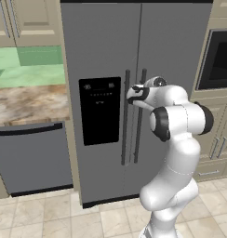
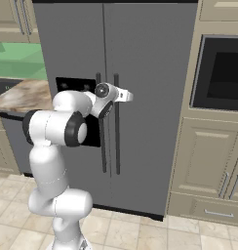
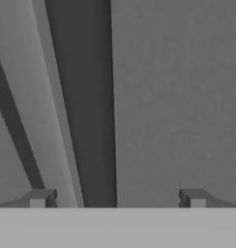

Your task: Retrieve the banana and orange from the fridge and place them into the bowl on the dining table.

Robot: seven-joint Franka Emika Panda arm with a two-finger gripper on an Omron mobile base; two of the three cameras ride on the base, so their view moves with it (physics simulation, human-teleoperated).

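Observation:
The tall grey fridge point(image 1: 106, 46) point(image 2: 145, 53) stands with both doors shut. Its two long dark handles point(image 1: 132, 116) point(image 2: 109, 136) run side by side down the middle, next to the black dispenser panel point(image 1: 100, 109). My gripper point(image 1: 133, 94) point(image 2: 129, 96) is open and reaches toward the upper part of the handles. In the hand view, one dark handle point(image 3: 83, 106) runs up between my spread fingertips point(image 3: 40, 198), left of the gap's middle, with the grey door point(image 3: 178, 97) close behind it. My gripper point(image 3: 117, 198) holds nothing. The banana, orange, bowl and dining table are out of view.
A low grey dishwasher point(image 1: 31, 158) sits left of the fridge under a marbled counter point(image 1: 27, 102). A built-in dark oven point(image 2: 223, 73) and beige cabinets point(image 2: 208, 161) stand on the right. Pale floor tiles point(image 1: 64, 214) lie in front.

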